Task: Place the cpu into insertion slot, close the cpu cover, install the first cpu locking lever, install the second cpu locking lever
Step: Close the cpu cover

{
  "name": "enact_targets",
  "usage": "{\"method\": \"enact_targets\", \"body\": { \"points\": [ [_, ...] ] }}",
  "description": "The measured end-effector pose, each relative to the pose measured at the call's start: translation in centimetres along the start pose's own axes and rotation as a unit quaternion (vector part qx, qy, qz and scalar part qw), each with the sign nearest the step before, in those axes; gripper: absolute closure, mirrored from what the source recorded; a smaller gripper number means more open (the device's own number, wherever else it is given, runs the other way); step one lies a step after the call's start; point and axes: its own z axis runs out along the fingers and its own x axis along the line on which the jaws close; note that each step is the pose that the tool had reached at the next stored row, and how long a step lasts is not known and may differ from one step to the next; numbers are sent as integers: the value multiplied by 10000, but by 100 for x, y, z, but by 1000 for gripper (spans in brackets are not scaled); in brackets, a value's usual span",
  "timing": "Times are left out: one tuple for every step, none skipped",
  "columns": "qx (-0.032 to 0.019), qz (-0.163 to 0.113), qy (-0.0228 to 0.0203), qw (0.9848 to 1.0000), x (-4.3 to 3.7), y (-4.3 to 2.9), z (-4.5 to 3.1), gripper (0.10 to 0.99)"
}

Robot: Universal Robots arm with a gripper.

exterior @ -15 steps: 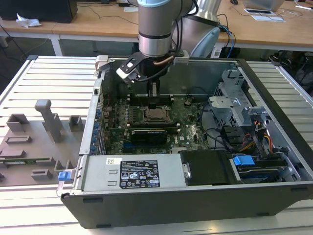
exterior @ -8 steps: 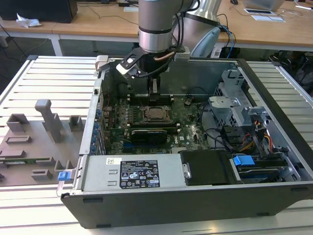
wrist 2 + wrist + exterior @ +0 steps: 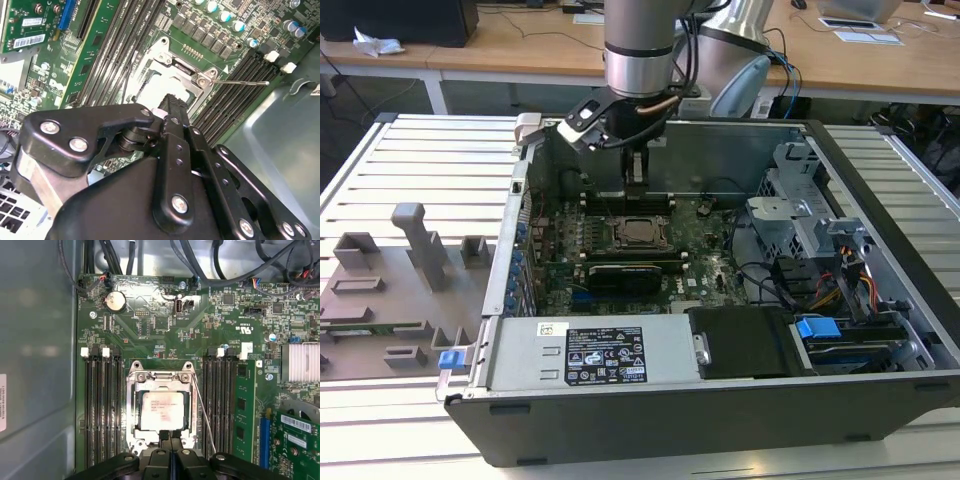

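Note:
The cpu (image 3: 160, 410) lies flat in the socket on the green motherboard, its dull metal top showing through the window of the cpu cover (image 3: 134, 405). The cover lies down flat around it. A thin wire locking lever (image 3: 205, 415) angles away from one side of the socket, unlatched; it also shows as a lever (image 3: 240, 82) in the second wrist view. My gripper (image 3: 170, 442) hangs just above the socket's edge, its two black fingers pressed together with nothing between them. In the exterior view the gripper (image 3: 636, 172) sits above the cpu (image 3: 639, 232), inside the open computer case.
Black memory slots (image 3: 100, 405) flank the socket on both sides. The case's metal wall (image 3: 720, 150) stands close behind the gripper. A power supply (image 3: 590, 350), drive cage (image 3: 800, 220) and cables fill the case. Grey fixtures (image 3: 410, 260) stand at the exterior view's left.

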Motion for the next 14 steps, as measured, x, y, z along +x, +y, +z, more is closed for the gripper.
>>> {"method": "enact_targets", "body": {
  "points": [
    [0, 0, -1, 10000, -1, 1, -9, 980],
    [2, 0, -2, 10000, -2, 1, -26, 980],
    [2, 0, -2, 10000, -3, 3, -43, 980],
    [3, 0, -2, 10000, -4, 3, -58, 980],
    [4, 0, -3, 10000, -5, 4, -67, 980],
    [6, -1, -3, 10000, -6, 5, -83, 980],
    [7, -1, -4, 10000, -7, 6, -101, 980],
    [8, -1, -4, 10000, -8, 7, -113, 980],
    [9, -1, -5, 10000, -9, 8, -127, 980],
    [11, -1, -6, 10000, -11, 10, -145, 980],
    [12, -1, -6, 10000, -12, 10, -157, 980],
    [13, -1, -6, 10000, -12, 11, -165, 980],
    [15, -1, -6, 10000, -13, 13, -180, 980],
    [17, -1, -7, 10000, -15, 14, -199, 980]
  ]
}}
